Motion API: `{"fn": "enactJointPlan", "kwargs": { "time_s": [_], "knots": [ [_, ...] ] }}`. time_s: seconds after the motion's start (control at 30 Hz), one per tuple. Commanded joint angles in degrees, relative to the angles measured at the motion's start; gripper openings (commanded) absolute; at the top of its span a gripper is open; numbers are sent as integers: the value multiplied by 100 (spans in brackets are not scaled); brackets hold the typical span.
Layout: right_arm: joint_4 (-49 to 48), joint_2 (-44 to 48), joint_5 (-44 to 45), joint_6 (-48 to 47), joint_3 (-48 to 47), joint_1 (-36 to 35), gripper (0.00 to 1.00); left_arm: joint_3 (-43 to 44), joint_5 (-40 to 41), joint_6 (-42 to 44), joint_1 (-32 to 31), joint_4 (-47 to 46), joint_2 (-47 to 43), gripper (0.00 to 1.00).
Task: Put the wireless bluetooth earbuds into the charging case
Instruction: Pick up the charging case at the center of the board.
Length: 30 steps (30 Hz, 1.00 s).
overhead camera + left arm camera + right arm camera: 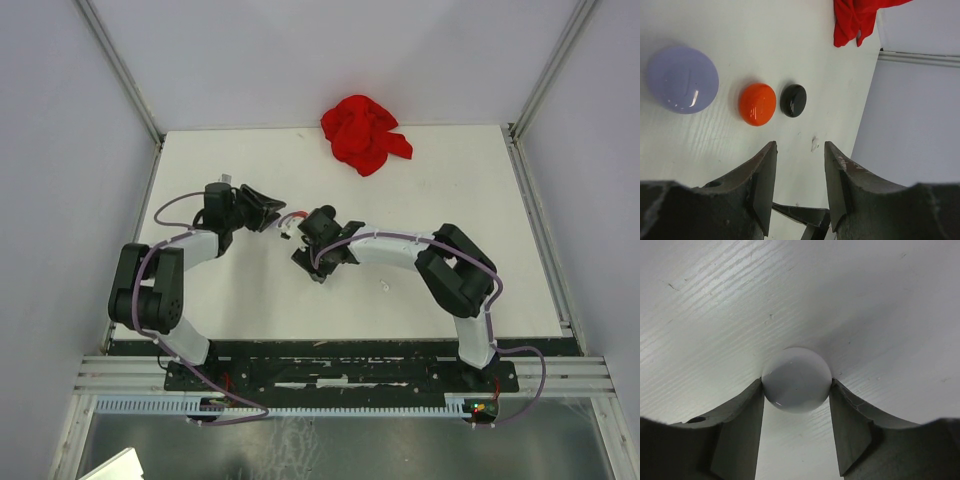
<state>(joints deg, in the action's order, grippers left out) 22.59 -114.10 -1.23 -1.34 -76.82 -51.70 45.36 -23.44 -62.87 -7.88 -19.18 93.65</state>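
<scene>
In the left wrist view, three closed round discs lie on the white table: a large lilac disc (682, 79), an orange-red disc (757, 103) and a small black disc (793, 100). A tiny white earbud (814, 144) lies well away from my left gripper (800, 145), which is open and empty. My right gripper (796, 382) is shut on a white round disc (797, 377), one fingertip touching each side, with the disc against the table. In the top view the left gripper (270, 212) and right gripper (312, 258) are close together mid-table. No other earbuds show.
A crumpled red cloth (364, 132) lies at the table's back edge and also shows in the left wrist view (855, 20). A tiny white piece (383, 287) lies near the right arm. Grey walls enclose the table on three sides.
</scene>
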Motion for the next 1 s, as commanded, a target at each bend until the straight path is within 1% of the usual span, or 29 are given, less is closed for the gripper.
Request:
{"fn": "enactJointPlan", "kwargs": {
  "time_s": [0.0, 0.07, 0.13, 0.2, 0.3, 0.37, 0.43, 0.6, 0.73, 0.97],
  "knots": [
    [-415, 161, 235, -202, 210, -33, 37, -159, -8, 243, 93, -212, -367, 49],
    [-742, 458, 305, -368, 463, -33, 29, -204, -140, 275, 99, -260, -425, 48],
    [-1178, 863, 238, -506, 784, 23, 26, -254, -415, 301, 95, -415, -440, 48],
    [-1591, 1287, -124, -611, 1064, 169, 25, -272, -749, 315, 87, -566, -425, 47],
    [-2313, 1835, -898, -700, 1465, 524, 25, -284, -1254, 397, 71, -694, -399, 46],
    [-2439, 2026, -1329, -851, 1528, 780, 25, -275, -1529, 467, 15, -753, -401, 46],
    [-2360, 2058, -1693, -1076, 1464, 949, 25, -253, -1740, 529, -111, -774, -417, 45],
    [-1668, 1991, -2543, -1675, 1067, 1306, 21, -188, -2067, 658, -313, -772, -416, 45],
    [-1272, 1995, -2725, -2076, 938, 1375, 19, -50, -2348, 836, -374, -631, -293, 45],
    [-860, 1919, -2785, -2279, 801, 1389, 17, 206, -2554, 1172, -667, -344, -94, 46]
  ]
}}
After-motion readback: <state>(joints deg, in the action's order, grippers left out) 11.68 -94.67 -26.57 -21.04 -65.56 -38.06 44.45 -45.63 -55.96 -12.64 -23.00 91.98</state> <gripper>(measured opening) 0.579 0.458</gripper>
